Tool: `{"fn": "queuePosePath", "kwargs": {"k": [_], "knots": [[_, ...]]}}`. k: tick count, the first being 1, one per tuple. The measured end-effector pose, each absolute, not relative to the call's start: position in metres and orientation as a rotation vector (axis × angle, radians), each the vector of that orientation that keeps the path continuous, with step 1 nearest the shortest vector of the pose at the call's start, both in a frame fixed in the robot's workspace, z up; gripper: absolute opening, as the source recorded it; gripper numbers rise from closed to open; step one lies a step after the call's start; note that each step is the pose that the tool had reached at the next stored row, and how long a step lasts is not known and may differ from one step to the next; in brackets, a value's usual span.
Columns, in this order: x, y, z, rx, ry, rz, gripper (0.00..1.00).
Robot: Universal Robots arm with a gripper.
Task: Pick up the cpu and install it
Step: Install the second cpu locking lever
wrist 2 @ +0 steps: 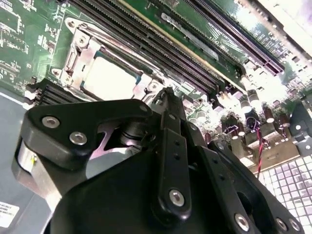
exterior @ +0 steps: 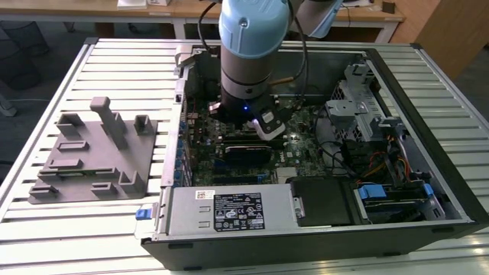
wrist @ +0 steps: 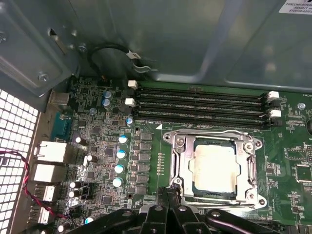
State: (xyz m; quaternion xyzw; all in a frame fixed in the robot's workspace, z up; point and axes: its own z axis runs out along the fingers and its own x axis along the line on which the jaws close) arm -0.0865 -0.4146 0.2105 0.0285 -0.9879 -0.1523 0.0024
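Cpu seated in the socket, hand just beside it

The flat silvery square cpu point(wrist: 213, 168) lies inside the metal-framed socket point(wrist: 251, 168); the black hand point(wrist: 168, 195), fingers pressed together and holding nothing, hovers at the frame's edge.

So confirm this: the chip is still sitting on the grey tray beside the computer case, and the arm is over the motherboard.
Not right. The chip lies inside the metal socket frame on the motherboard, as both wrist views show. The arm is indeed over the motherboard.
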Motion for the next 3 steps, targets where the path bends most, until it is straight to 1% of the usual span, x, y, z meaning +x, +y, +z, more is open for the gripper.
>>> {"fn": "queuePosePath", "kwargs": {"k": [3], "knots": [[-0.0865,-0.4146,0.2106,0.09,-3.099,-0.477,0.11]]}}
